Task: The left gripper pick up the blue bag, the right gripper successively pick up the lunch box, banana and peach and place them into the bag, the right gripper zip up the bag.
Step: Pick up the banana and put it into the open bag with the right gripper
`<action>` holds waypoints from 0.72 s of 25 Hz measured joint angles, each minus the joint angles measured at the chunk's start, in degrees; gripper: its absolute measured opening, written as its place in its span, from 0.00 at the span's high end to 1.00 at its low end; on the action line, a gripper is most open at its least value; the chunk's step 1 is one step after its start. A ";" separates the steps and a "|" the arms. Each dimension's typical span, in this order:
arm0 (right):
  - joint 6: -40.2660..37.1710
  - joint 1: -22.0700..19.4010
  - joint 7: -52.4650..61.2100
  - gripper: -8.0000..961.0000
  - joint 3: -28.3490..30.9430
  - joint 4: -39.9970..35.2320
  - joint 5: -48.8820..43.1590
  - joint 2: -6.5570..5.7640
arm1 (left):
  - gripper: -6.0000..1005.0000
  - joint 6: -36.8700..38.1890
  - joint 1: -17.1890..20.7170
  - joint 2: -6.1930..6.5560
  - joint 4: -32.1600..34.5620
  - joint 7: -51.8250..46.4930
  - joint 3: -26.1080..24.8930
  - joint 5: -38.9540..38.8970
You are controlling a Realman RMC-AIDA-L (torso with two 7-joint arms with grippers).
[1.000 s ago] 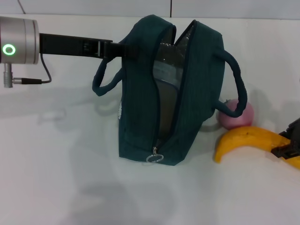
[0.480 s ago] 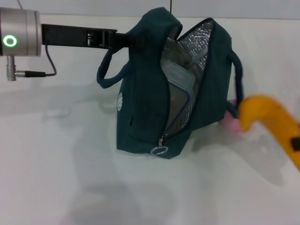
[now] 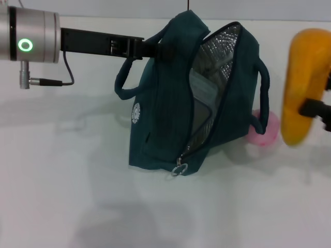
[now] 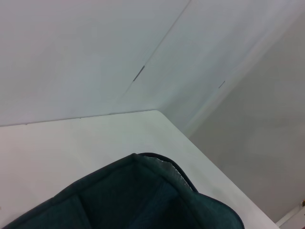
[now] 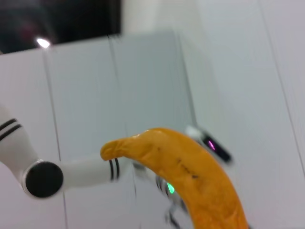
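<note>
The blue bag stands open on the white table, its top edge held up by my left gripper, which reaches in from the left and is shut on the fabric. Silver lining and the clear lunch box show inside the opening. My right gripper at the right edge is shut on the banana, which hangs upright in the air to the right of the bag. The peach lies on the table behind the bag's right handle. The bag's rim and the banana show in the wrist views.
The zipper's metal ring hangs at the bag's low front end. White table surface spreads in front and to the left. A pale wall runs behind the table.
The right gripper has lifted the banana off the table and up to bag height. The left arm moved slightly right, raising the bag's top and widening its opening.
</note>
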 joint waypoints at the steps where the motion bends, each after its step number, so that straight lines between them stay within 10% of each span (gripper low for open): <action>1: 0.24 0.05 -4.02 0.55 -0.17 0.16 1.46 1.39 | 0.94 -0.01 -0.02 -0.04 -0.01 0.00 -0.01 0.02; 18: 8.68 9.45 -27.73 0.54 -12.34 14.87 11.64 2.41 | 0.94 -0.01 -0.31 -0.67 -1.42 -0.06 0.03 -0.34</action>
